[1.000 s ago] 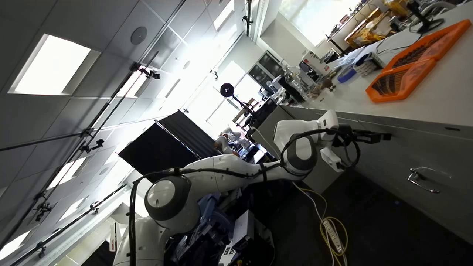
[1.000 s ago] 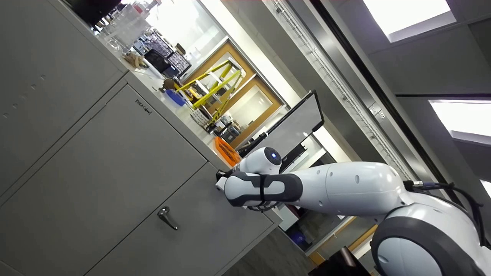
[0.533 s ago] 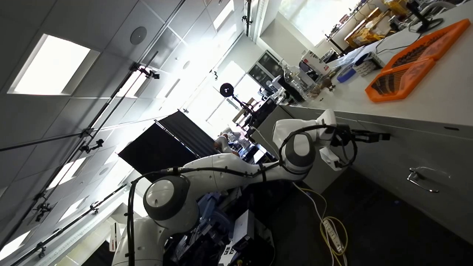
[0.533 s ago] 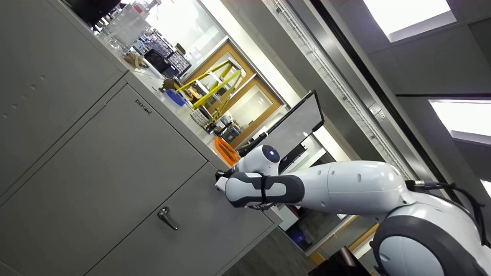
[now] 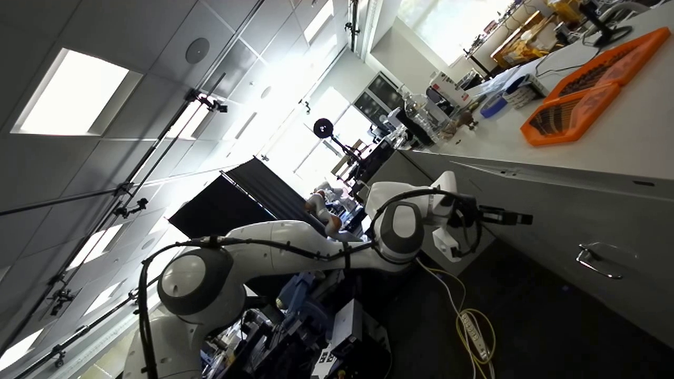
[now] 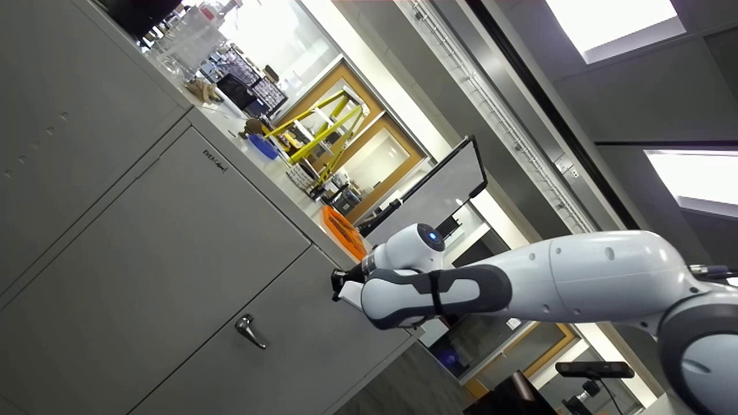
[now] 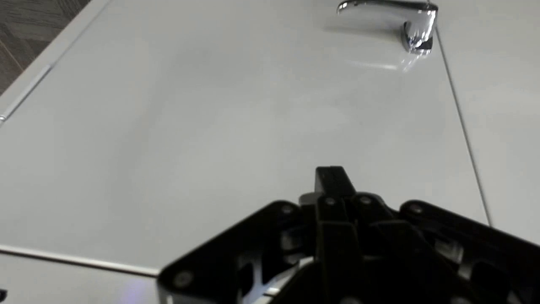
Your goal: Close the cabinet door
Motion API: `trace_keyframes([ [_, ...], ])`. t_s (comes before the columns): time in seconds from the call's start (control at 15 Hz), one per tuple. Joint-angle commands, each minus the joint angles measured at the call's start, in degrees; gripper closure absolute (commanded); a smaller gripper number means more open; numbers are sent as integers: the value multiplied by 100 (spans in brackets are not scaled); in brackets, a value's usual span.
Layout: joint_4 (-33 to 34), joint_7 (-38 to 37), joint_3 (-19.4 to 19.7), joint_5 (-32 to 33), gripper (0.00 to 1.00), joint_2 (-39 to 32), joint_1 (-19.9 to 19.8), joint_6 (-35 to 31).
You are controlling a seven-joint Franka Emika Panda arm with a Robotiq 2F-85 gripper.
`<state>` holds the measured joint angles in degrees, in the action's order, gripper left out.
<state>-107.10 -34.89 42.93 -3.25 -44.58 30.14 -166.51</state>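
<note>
"Where's the thing it has to shut?"

"In an exterior view, the large flat pale grey rectangular cabinet door [image 5: 574, 231] fills the lower right of the frame, under the white tabletop [image 5: 489, 145] with its orange plastic tray [image 5: 590, 113]. A shiny silver lever handle [image 5: 597, 263] sticks out of it."

"And the black two-fingered claw [image 5: 528, 219]?"

"Right of centre, just beside the door's upper part. Whether it touches, I can't tell."

"Shut already, you think?"

"In an exterior view, the same door [image 6: 288, 351] sits bottom centre, and its seam against the large pale grey neighbouring door with black handwriting [image 6: 155, 265] looks thin and even. I'd call it shut, or very nearly."

"What about the wrist view?"

"The claw is clenched on nothing, black fingertips [image 7: 331, 179] pressed together just below and right of centre, with the handle at the upper right. Lower left, a dark line follows the door's edge; maybe a sliver of gap."

"So how would you finish?"

"Fingers together, press square-on and slowly, nearer the handle side than the far edge, where a push should count most. Steer clear of the lever so it isn't knocked, and of the tabletop's lip. Ease off once the seam sits level."
</note>
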Motion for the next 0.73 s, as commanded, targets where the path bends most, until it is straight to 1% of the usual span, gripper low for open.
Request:
trace_keyframes([
  [0.0,-1419,637,103,76,100,1391,495,185],
  [0.13,-1971,849,277,173,100,1963,779,285],
  [0.2,-2199,1034,288,171,100,2252,846,316],
  [0.27,-2418,1043,445,306,100,2481,1015,336],
  [0.33,-2564,833,412,722,100,2735,958,375],
  [0.4,-2702,774,516,949,100,2909,1053,393],
  [0.47,-2830,887,783,907,100,3009,1337,429],
  [0.53,-2931,829,867,1073,100,3174,1403,465],
  [0.67,-3093,729,1154,1365,100,3398,1644,513],
])
